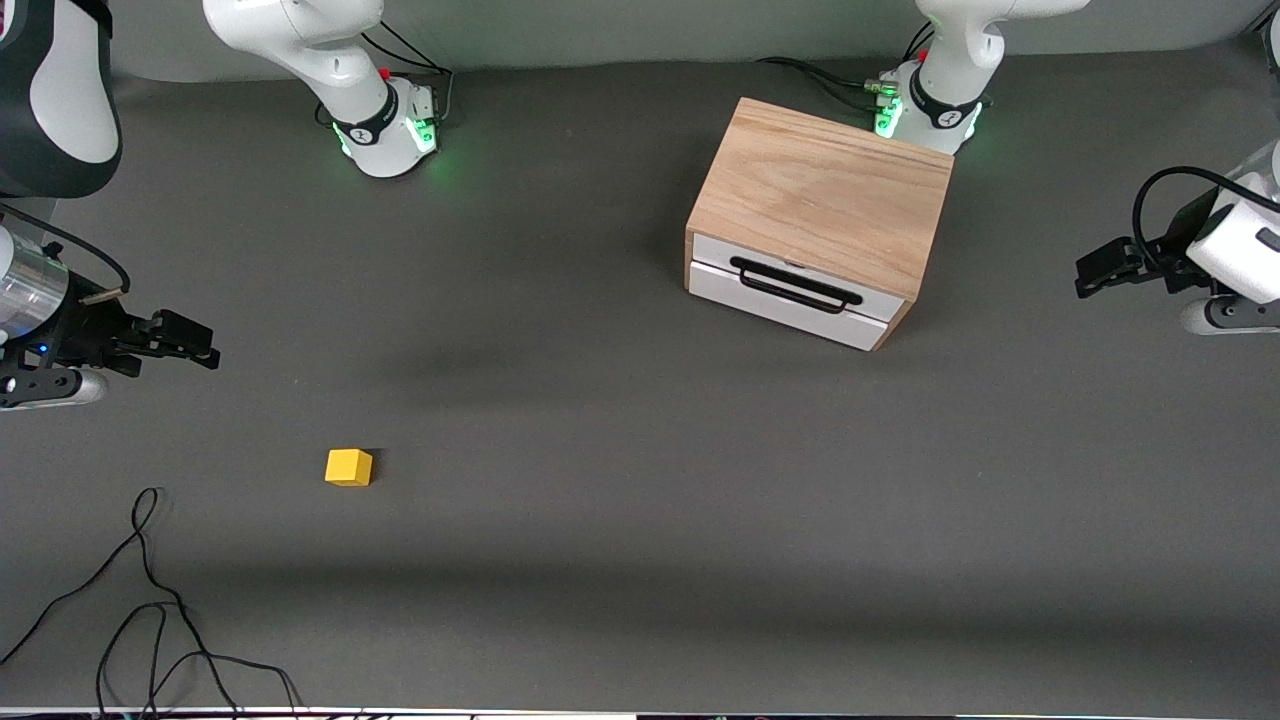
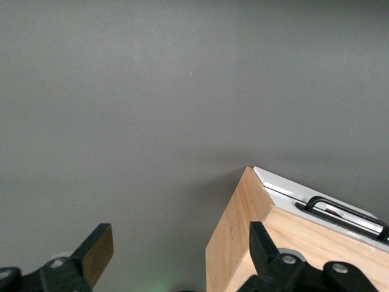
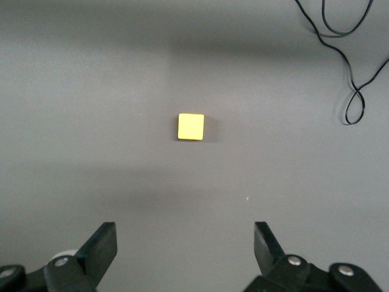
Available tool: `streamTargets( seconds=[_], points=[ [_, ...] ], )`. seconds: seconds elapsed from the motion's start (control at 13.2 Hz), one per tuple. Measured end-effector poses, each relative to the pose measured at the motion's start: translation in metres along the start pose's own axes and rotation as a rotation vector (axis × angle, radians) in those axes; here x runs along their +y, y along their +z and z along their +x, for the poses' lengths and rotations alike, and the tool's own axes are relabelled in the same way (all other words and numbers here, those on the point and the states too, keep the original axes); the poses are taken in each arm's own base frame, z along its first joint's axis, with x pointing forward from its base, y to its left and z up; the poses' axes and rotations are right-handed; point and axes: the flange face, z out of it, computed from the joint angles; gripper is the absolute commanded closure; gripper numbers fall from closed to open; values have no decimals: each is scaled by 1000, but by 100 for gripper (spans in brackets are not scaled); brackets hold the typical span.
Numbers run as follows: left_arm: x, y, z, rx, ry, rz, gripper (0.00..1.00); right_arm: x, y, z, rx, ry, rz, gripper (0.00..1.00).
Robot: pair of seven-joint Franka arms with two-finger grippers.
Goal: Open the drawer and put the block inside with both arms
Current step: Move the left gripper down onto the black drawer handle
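Note:
The oak-coloured cabinet stands near the left arm's base, its drawer shut, with a white front and a black wire handle. The yellow block lies on the grey table toward the right arm's end, nearer the front camera. My right gripper hangs open and empty over the table at the right arm's end; its wrist view shows the block ahead of the open gripper. My left gripper is open and empty in the air beside the cabinet; its wrist view shows the cabinet's corner and the handle.
Loose black cables lie on the table at the front corner toward the right arm's end, and also show in the right wrist view. The arms' green-lit bases stand along the table's edge farthest from the front camera.

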Motion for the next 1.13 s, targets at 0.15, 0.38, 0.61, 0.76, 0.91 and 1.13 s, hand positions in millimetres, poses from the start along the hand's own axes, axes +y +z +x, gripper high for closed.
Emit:
streamTargets(
  seconds=[0.15, 0.38, 0.61, 0.76, 0.91, 1.13],
  points=[
    [22, 0, -3, 0, -92, -1, 0, 0, 1, -1, -6, 0, 0, 0],
    [84, 4, -13, -7, -228, -8, 0, 0, 1, -1, -13, 0, 1, 0],
    [146, 12, -23, 13, -399, -19, 0, 0, 2, -2, -16, 0, 1, 0],
    [192, 20, -31, 31, -537, -33, 0, 0, 2, -2, -17, 0, 1, 0],
    [237, 29, -46, 35, -650, -38, 0, -1, 2, -2, -19, -2, 2, 0],
    [274, 41, -63, 26, -796, -29, 0, -3, 3, -2, -22, -5, 3, 0]
  ],
)
